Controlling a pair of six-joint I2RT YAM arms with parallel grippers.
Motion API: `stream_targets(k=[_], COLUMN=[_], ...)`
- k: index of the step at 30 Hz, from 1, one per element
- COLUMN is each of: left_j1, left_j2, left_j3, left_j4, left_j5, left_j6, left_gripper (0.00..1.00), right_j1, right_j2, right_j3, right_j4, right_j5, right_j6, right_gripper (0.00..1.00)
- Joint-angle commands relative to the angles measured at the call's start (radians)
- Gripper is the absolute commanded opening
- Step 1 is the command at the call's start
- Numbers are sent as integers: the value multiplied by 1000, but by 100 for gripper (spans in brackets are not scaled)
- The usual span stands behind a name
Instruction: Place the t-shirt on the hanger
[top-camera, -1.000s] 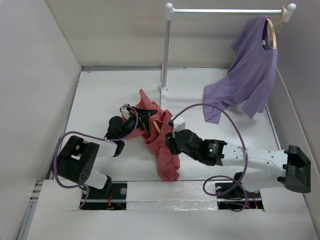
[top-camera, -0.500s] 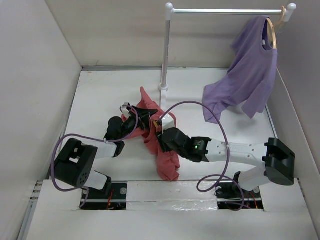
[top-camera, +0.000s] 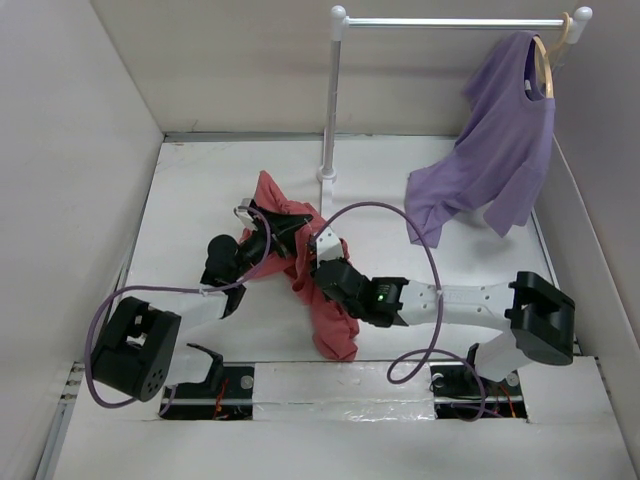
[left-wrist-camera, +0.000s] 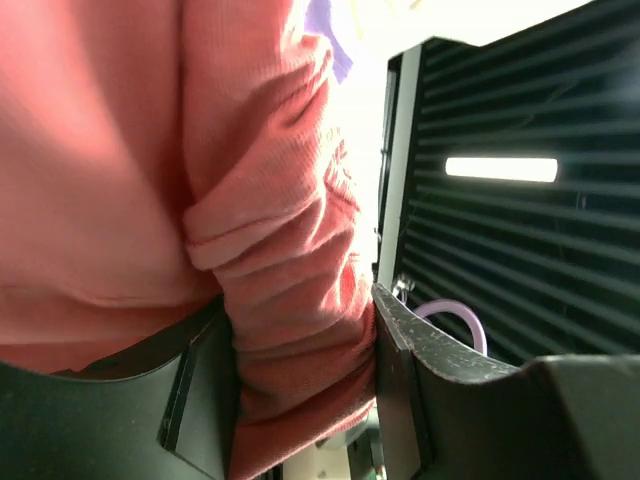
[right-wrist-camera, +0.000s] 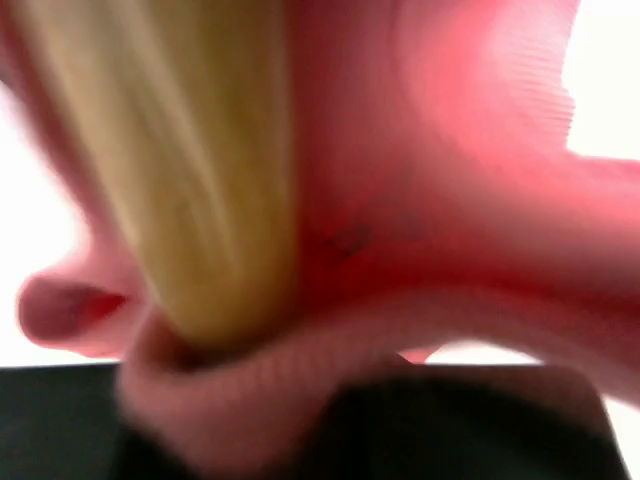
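The coral-red t-shirt (top-camera: 325, 310) lies bunched in the middle of the table, and its upper part is lifted between the two grippers. My left gripper (top-camera: 276, 233) is shut on a thick fold of the t-shirt (left-wrist-camera: 290, 250), which fills the gap between its dark fingers (left-wrist-camera: 400, 370). My right gripper (top-camera: 320, 258) is pushed into the cloth from the right. Its blurred wrist view shows a tan wooden bar of the hanger (right-wrist-camera: 200, 180) wrapped in red cloth (right-wrist-camera: 430, 200), close above a dark finger (right-wrist-camera: 450, 435). In the top view the cloth hides the hanger.
A purple t-shirt (top-camera: 500, 150) hangs on a paler wooden hanger (top-camera: 545, 60) at the right end of a white rail (top-camera: 450, 22). The rail's post (top-camera: 330, 110) stands just behind the red cloth. Walls close in the table on the left, back and right.
My right gripper has moved left and forward into the shirt. My left gripper has moved up a little, and the shirt's top end has shifted left with it.
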Motion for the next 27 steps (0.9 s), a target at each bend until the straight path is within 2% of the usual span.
stream_targets(k=[1,4,5,6,7,9,10,14,16,22,27], left_j1=[-5,36,48,48,48,48,48,48,48,48,48], left_j2=[-81,-108,-130,-141,-154,-196,-211,-320,-351,-446,-469], left_j3=[51,101,111,122,154,195,220,364,417,445,386], left_j4=[263,125,87,-6,-67,-236,-298,-637,-723,-889,-926], left_j5=[41,77,82,71,61,27,12,-134,-191,-344,-470], left_j6=[51,152,187,270,316,466,519,737,831,942,1020], left_gripper=[0,0,5,14,30,43,54,70,72,71,70], right_j1=[0,0,0,0,0,0,0,-21,-37,-55,-66], right_j2=[-56,-160,-192,-226,-288,-349,-376,-484,-502,-563,-636], right_j3=[32,15,8,0,-2,-9,-17,-55,-68,-74,-8], right_j4=[65,0,-30,-50,-75,-141,-156,-202,-208,-220,-313], right_j5=[64,-6,-62,-89,-115,-175,-186,-210,-227,-252,-285], right_j6=[-15,-4,-3,5,19,45,51,71,76,65,54], right_gripper=[0,0,0,0,0,0,0,0,0,0,0])
